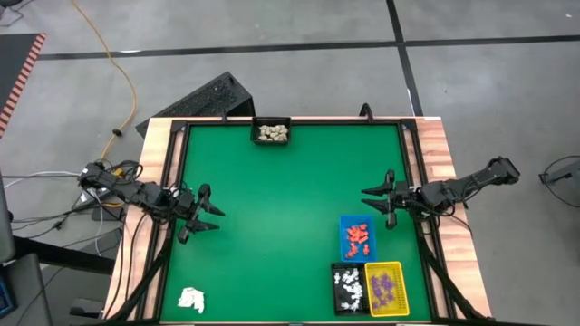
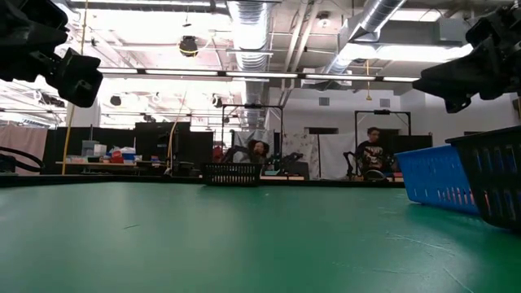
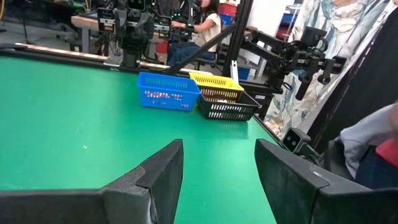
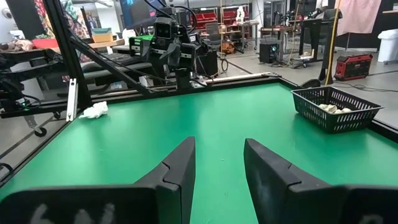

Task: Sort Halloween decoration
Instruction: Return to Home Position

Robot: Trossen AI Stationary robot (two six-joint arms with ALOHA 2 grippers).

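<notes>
Your left arm [image 1: 136, 192] extends inward from the left side, with the left tool [image 1: 207, 215] raised, fingers parted, holding nothing. Your right arm [image 1: 462, 186] mirrors it from the right, with the right tool [image 1: 379, 201] raised, fingers parted, empty.

a robotics lab in an open industrial hall. in the low view, bare ducts [image 2: 248, 24] and pipes [image 2: 374, 16] run under the ceiling along the top of the frame, with strip lights [image 2: 163, 73] below them. the high view shows a grey concrete floor [image 1: 299, 23] marked with black tape lines [image 1: 272, 47], and a yellow cable [image 1: 113, 63] trails across it at upper left. the green bench [image 1: 290, 199] carries a black frame, with the left arm [image 1: 136, 193] and right arm [image 1: 462, 186] at its sides. behind it, right of centre in the low view, a person [image 2: 373, 151] sits among desks and equipment racks.
</notes>
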